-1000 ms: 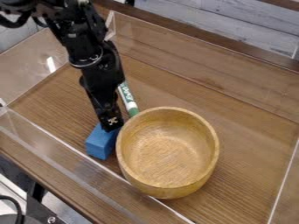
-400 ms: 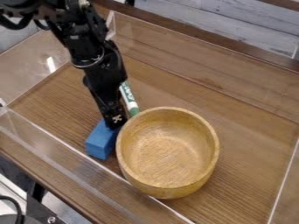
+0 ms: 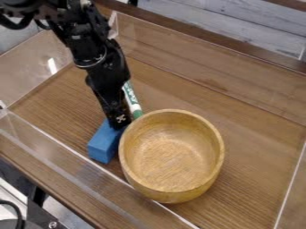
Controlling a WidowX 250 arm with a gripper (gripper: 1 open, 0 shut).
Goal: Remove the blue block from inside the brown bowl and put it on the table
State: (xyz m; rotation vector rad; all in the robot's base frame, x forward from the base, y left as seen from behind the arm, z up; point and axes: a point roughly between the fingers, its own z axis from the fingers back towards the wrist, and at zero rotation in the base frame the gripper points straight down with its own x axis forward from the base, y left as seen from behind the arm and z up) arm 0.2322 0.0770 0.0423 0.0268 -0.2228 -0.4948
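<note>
In the camera view, the brown bowl point(image 3: 173, 156) sat on the counter point(image 3: 227, 76) toward five o'clock, its inside bare. The blue block point(image 3: 104, 144) lay outside it on the same counter, just beside the rim at the bowl's nine o'clock and near the clear wall point(image 3: 72, 162) that ran along the lower left. The black arm point(image 3: 79, 36) came in from eleven o'clock, and its jaws point(image 3: 116, 122) reached down to the block's one o'clock end, standing apart. A white-and-green marker point(image 3: 131, 103) lay at the bowl's eleven o'clock, just beyond the jaws.
</note>
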